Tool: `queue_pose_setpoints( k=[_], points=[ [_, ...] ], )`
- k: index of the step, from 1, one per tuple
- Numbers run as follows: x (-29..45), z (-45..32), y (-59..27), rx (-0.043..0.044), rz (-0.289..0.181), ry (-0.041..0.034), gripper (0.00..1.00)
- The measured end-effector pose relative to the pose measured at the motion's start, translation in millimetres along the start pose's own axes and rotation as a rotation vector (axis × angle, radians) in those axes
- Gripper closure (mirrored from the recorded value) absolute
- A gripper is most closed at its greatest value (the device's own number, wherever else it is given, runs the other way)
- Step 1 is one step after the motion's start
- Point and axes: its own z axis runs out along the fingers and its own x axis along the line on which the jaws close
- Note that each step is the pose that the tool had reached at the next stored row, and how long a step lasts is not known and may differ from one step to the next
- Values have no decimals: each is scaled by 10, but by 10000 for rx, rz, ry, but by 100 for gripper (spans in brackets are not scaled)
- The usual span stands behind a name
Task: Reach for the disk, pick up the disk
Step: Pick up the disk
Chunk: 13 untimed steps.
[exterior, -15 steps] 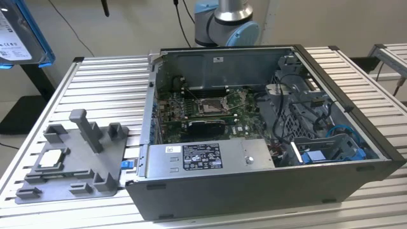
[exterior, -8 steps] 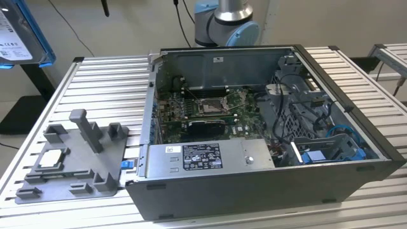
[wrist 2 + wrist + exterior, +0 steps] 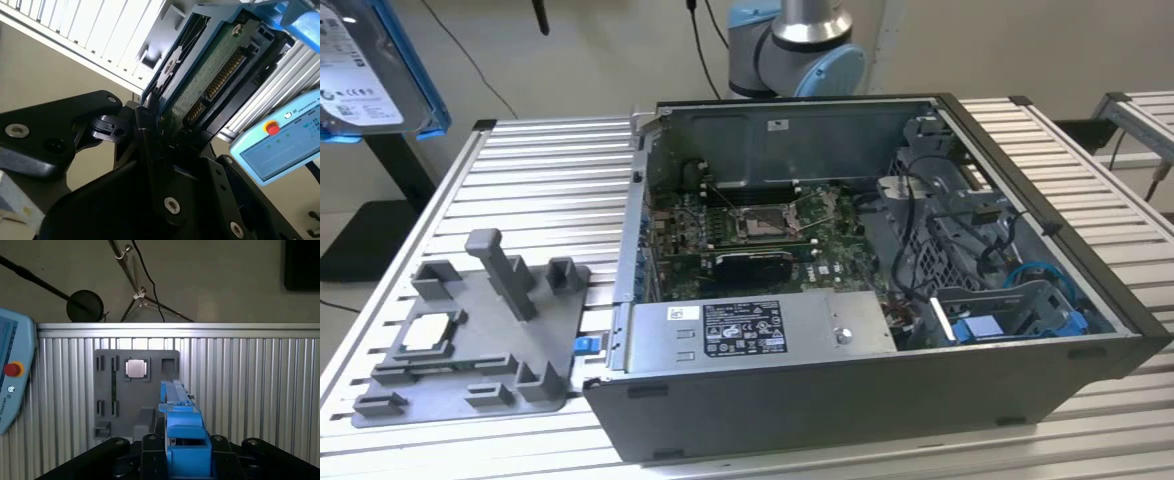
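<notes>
The disk, a silver drive with a white label in a bright blue frame, hangs high above the table's far corner on the exterior view's left. In the second wrist view my gripper is shut on the disk, whose green circuit-board side faces the camera between the black fingers. The first wrist view looks along the disk's blue frame, held edge-on in the gripper well above the table.
An open computer case lies on the slatted aluminium table. A grey fixture plate with a small silver chip sits on the exterior view's left, directly below the disk. A teach pendant lies beside the table.
</notes>
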Motion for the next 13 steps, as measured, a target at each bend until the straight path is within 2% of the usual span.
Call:
queue_pose_setpoints(
  k=[13],
  points=[
    [-5, -3, -263, -3, 0, -24, 100]
  ],
)
